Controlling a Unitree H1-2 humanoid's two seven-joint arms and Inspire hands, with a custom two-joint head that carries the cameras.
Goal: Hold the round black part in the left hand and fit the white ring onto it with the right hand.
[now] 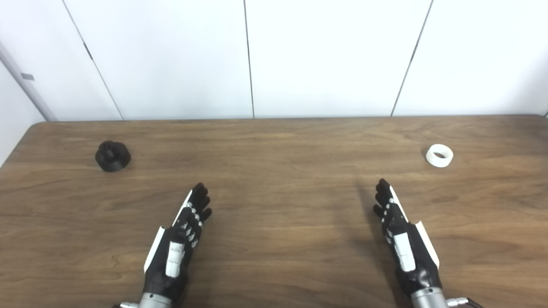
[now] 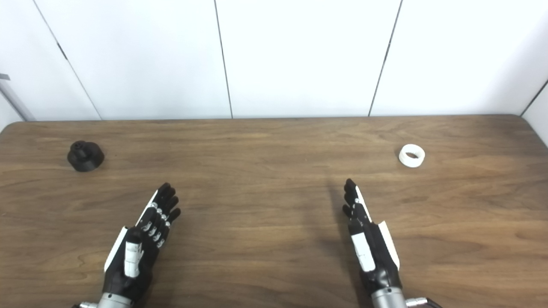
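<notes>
The round black part (image 1: 112, 156) stands on the wooden table (image 1: 282, 145) at the far left. At the far right lies the white ring (image 1: 439, 155), flat on the wood. My left hand (image 1: 180, 235) reaches in near the front edge, fingers stretched forward, holding nothing; the black part is well ahead and to its left. My right hand (image 1: 400, 233) is likewise stretched out and empty, with the ring ahead and to its right. Both hands are open and apart from both objects.
A white panelled wall (image 1: 257, 60) rises right behind the table's far edge. The table's rounded left corner (image 1: 36, 126) and its right edge (image 2: 537, 132) are in view.
</notes>
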